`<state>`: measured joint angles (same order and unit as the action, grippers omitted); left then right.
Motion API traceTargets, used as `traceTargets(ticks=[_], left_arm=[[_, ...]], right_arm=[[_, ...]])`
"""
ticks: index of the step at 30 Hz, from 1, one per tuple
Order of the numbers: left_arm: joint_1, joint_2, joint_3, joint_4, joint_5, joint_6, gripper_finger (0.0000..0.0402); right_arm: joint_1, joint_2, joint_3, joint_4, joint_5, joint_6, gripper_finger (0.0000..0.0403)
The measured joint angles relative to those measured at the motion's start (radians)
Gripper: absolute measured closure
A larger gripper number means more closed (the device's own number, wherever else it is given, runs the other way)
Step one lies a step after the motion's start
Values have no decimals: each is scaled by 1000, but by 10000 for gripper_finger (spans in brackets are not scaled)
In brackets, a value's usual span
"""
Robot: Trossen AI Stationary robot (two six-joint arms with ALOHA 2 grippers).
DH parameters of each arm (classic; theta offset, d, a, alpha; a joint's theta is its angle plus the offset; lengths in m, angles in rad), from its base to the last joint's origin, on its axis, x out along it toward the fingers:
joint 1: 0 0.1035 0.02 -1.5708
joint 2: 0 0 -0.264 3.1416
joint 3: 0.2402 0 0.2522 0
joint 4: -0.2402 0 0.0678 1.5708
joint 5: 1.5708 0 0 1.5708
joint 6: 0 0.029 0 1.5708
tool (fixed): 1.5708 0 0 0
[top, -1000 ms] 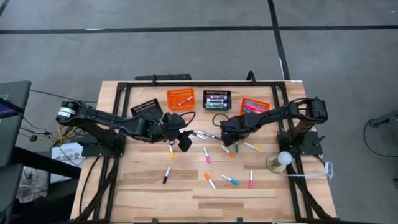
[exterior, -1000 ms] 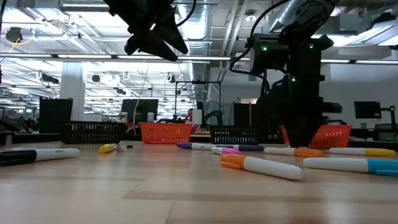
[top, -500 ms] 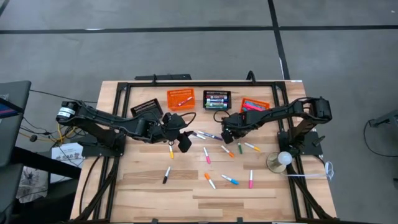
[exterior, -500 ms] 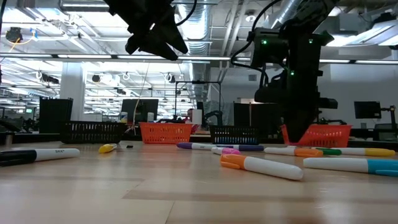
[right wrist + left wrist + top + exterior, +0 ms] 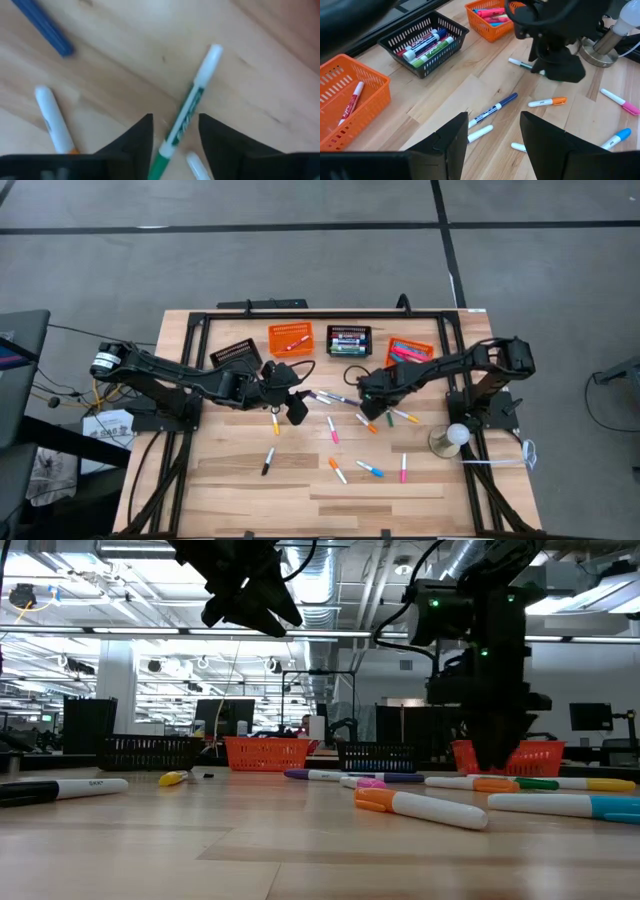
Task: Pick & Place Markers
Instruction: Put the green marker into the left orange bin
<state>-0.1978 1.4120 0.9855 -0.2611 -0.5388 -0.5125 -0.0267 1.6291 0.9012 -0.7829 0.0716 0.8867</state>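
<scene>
Right gripper (image 5: 175, 132) straddles green marker (image 5: 189, 111), jaws parted (nothing grasped), aligned for pickup. Left gripper (image 5: 492, 135) hovers released, empty, near orange basket (image 5: 347, 95).

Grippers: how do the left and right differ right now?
The left gripper hangs high above the table; the right gripper is down at its surface. The left gripper is empty; the right gripper straddles a green marker. Both are open.
</scene>
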Motion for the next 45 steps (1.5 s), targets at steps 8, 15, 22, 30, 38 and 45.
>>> traceTargets(ticks=[8, 15, 22, 30, 38, 45], left_arm=[[0, 0, 0, 0, 0, 0, 222], [-4, 0, 0, 0, 0, 0, 222], [-4, 0, 0, 0, 0, 2, 222], [-5, 0, 0, 0, 0, 10, 222], [-5, 0, 0, 0, 0, 11, 222], [-5, 0, 0, 0, 0, 11, 222]], right_arm=[[40, 17, -2, -12, 73, 50, 188], [32, 80, -49, 58, 59, 58, 193], [31, 81, -53, 81, 51, 57, 232], [16, 81, -54, 101, 62, 45, 325], [9, 75, -46, 108, 65, -18, 384], [-14, 53, -15, 120, 104, -34, 355]])
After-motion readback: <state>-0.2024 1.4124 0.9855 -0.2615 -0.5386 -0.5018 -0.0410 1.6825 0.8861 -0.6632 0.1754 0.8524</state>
